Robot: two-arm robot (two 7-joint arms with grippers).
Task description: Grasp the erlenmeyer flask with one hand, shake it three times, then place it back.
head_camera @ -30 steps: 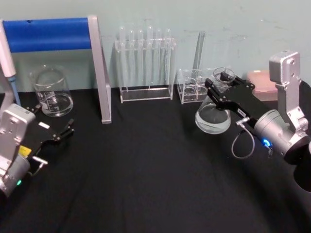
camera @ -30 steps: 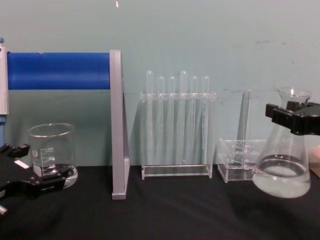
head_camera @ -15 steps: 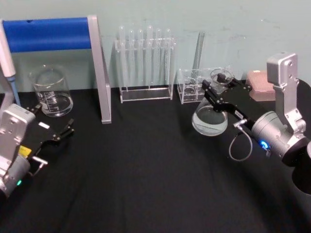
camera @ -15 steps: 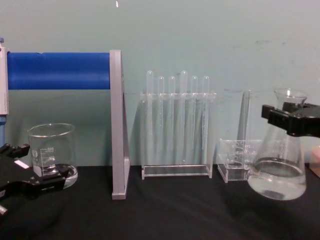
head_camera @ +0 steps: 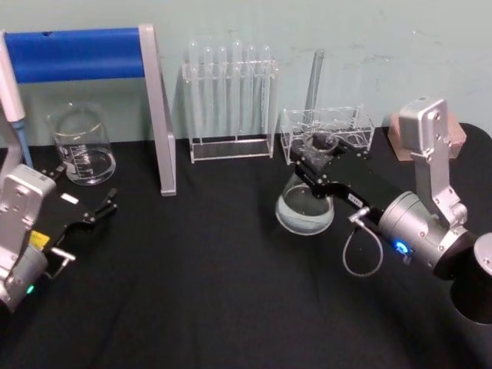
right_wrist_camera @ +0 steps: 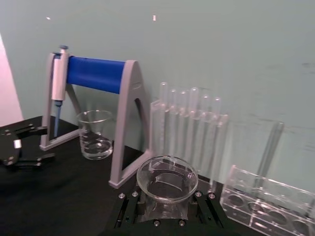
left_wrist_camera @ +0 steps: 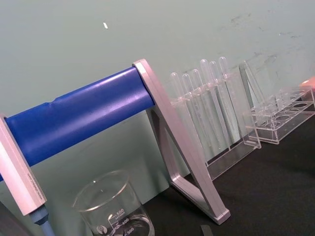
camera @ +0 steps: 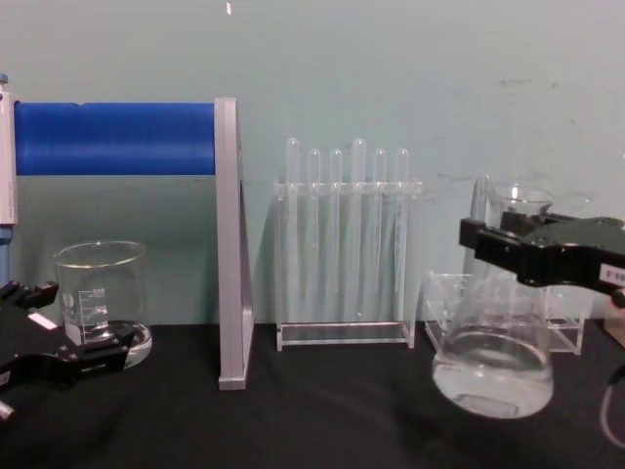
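The erlenmeyer flask (head_camera: 305,206) is a clear conical flask with a little liquid in its wide base, right of the table's centre. My right gripper (head_camera: 318,156) is shut on its neck. From the side the flask (camera: 493,363) stands upright and low over the black table, with the right gripper (camera: 515,241) clamped just under its rim. The base is clear of the cloth. The flask's rim (right_wrist_camera: 167,178) sits between the black fingers (right_wrist_camera: 129,206). My left gripper (head_camera: 91,209) rests open near the table's left edge, far from the flask.
A glass beaker (head_camera: 81,146) stands at the back left beside a grey stand with a blue bar (head_camera: 77,54) holding a pipette (head_camera: 13,108). A test tube rack (head_camera: 231,100), a small clear rack (head_camera: 327,132) and a pink box (head_camera: 400,129) line the back wall.
My right gripper has carried the flask leftward and downward, from in front of the small clear rack toward the table's middle. The left arm has stayed still.
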